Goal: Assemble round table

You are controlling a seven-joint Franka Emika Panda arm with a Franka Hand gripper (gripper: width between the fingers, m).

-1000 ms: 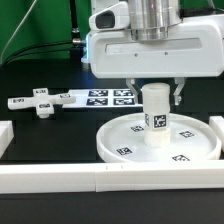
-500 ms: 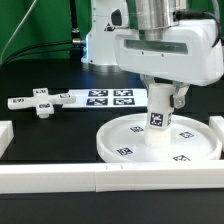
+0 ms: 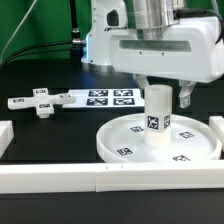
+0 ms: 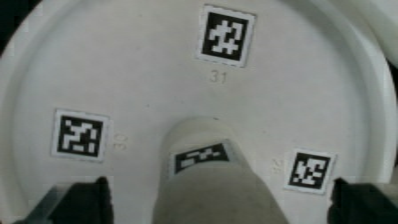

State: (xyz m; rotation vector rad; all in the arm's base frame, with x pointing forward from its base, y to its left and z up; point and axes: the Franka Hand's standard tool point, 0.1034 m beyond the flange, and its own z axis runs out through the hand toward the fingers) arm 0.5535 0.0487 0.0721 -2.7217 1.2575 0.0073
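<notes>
The round disc [image 3: 150, 164] lay just behind the long white rail [image 3: 60, 181], with bare black table between it and the cross-shaped piece [image 3: 40, 104] on the exterior view's left. The post [image 3: 157, 118] stood upright in the disc's middle. Both views showed the gripper [image 4: 222, 205] clearly: its fingers were wide apart, one on each side of the post, touching nothing.

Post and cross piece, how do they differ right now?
The post stands upright at the centre of the disc; the cross piece lies flat on the table, off the disc at the exterior view's left. The post is a stubby cylinder; the cross piece has four arms. The post sits between the open fingers; the cross piece lies away from them. Both are white.
</notes>
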